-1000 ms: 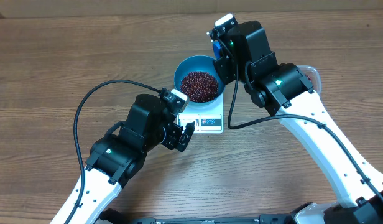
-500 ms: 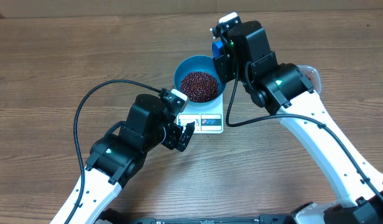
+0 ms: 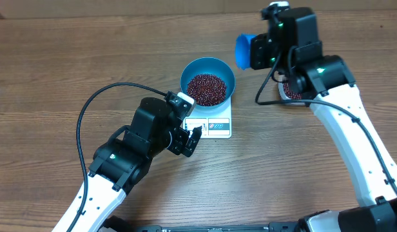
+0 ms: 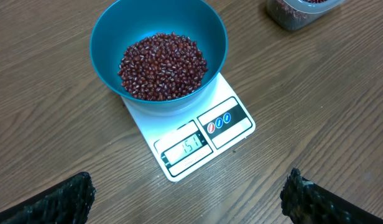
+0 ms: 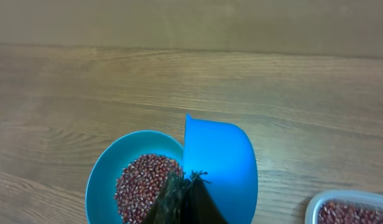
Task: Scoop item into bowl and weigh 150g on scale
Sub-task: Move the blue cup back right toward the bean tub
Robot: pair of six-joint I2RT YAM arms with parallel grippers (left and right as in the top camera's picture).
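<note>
At mid-table [image 3: 69, 64], the bowl [image 3: 211, 64] sits on the scale [image 3: 214, 125] and overhangs it, so only the scale's front strip shows from overhead. The beans [image 3: 206, 88] lie in a loose heap in the bottom of the bowl, with bare blue wall above them. In the left wrist view the display [image 4: 186, 148] carries faint digits that seem to read 151, though I cannot be sure.

The left gripper [image 4: 186, 198] hangs near the scale's front edge, jaws spread wide with nothing between them. Only its two dark fingertips [image 4: 61, 202] show, cut off by the bottom edge of the picture. The right gripper [image 5: 186, 198] is up beyond the bowl's far right rim, pressed together on the scoop [image 5: 219, 165], whose handle is hidden behind the fingers. The scoop is turned on its side, and I cannot tell whether anything is inside it. The tub [image 3: 294, 91] of beans lies mostly hidden under the right arm [image 3: 340, 109] and is cut off in both wrist views.
</note>
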